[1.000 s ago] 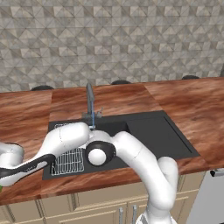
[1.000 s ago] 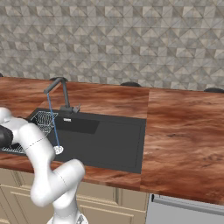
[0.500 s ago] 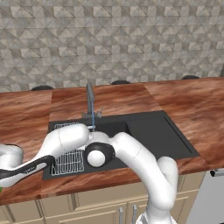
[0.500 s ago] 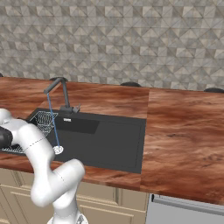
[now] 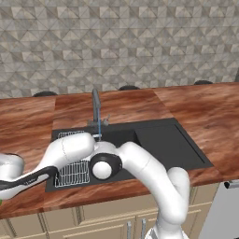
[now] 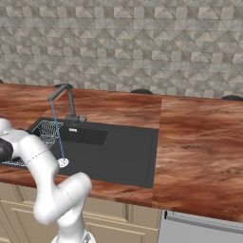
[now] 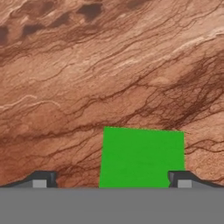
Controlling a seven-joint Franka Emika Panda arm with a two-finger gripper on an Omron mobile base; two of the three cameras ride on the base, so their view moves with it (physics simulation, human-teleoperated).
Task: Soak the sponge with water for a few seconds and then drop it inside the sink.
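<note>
Wooden counter (image 7: 109, 65) carries the sponge (image 7: 141, 156) between spread jaws; water (image 6: 58, 133) runs into the sink (image 6: 118, 152).

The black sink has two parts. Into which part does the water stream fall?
Into the deeper basin holding the white wire rack: the water ends on its silver drain. The flat ledge gets none.

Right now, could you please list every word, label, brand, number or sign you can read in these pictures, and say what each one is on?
None: no readable text anywhere.
The sponge between the tips of the tool is plain green.
The wooden counter, the black sink, the faucet, the wire rack and the tiled wall carry no writing, label or sign.
</note>
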